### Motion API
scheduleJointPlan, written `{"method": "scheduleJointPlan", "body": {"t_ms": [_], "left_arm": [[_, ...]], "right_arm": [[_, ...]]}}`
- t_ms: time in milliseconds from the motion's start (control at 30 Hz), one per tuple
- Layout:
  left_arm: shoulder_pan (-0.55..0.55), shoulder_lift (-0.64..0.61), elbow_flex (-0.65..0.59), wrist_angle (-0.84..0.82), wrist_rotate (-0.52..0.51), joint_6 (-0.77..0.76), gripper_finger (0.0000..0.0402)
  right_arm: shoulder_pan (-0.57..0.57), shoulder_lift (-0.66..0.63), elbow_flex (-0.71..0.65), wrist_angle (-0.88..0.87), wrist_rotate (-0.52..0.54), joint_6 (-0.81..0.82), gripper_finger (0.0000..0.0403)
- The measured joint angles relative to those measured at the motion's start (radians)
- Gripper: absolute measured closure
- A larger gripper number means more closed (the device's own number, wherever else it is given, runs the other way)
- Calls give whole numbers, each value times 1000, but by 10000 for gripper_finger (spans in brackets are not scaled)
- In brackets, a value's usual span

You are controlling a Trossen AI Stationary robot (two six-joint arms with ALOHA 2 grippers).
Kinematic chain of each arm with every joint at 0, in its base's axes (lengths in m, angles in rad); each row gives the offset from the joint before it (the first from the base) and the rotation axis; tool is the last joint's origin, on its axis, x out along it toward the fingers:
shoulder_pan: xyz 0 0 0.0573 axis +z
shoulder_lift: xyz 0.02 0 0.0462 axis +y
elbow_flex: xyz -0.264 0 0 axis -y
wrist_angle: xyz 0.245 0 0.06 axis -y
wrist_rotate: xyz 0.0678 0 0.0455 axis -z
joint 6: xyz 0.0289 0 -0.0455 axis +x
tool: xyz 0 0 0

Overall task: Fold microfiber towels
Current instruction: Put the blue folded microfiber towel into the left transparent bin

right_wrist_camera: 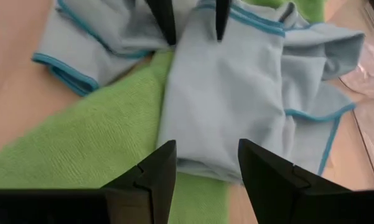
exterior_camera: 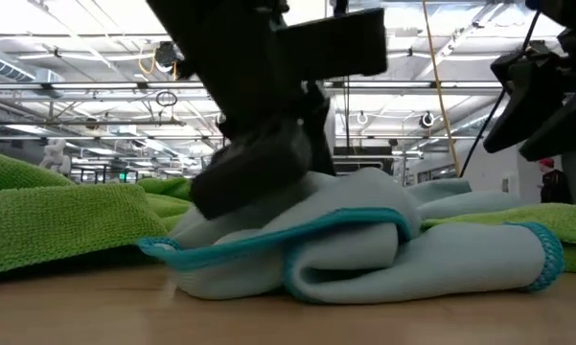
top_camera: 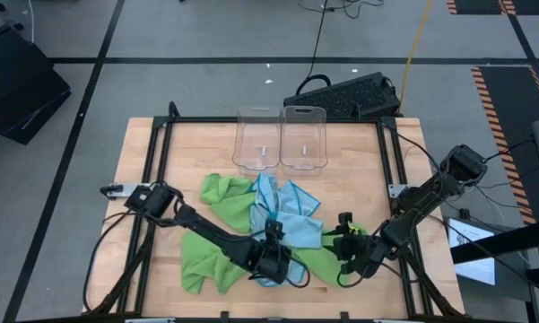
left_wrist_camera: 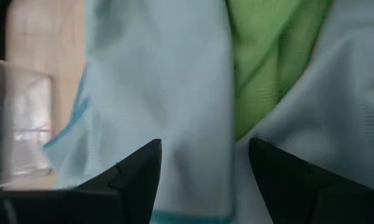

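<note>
Towels: a heap of microfiber towels (top_camera: 260, 229) lies toward the front of the worktop (top_camera: 359, 157); light blue cloths in the middle, lime green ones spread to both sides. None looks folded flat yet.
Bins: two clear bins (top_camera: 281, 139) stand side by side at the back, apart from the heap.
Left hand: the left hand (top_camera: 273, 256) is low over the heap's middle. Its wrist view shows the fingers parted with light blue cloth (left_wrist_camera: 174, 93) lying between and beneath them, not pinched. It looks released, holding nothing.
Right hand: the right hand (top_camera: 348, 244) sits just beside the heap over green cloth, fingers parted, grasping nothing; blue cloth (right_wrist_camera: 230, 93) lies ahead of it.
Risk, layers: the blue cloths are bunched and overlapped, so a grasp here could catch two at once.
Risk, snag: green cloth lies under the blue; lifting might drag it along.
Risk, arms: both hands work close together and could collide.
</note>
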Motion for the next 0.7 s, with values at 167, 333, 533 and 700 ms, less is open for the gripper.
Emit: {"method": "scheduleJointPlan", "body": {"t_ms": [167, 333, 533, 700], "left_arm": [[6, 8, 1, 16, -40, 6, 156], [15, 8, 1, 24, -43, -1, 156], [30, 8, 1, 22, -68, -15, 156], [50, 8, 1, 2, -39, -7, 156]], "right_arm": [[1, 1, -31, 63, -30, 23, 236], [1, 0, -41, 113, -52, 7, 236], [1, 0, -42, 109, -52, -2, 236], [1, 0, -42, 109, -52, -2, 236]]}}
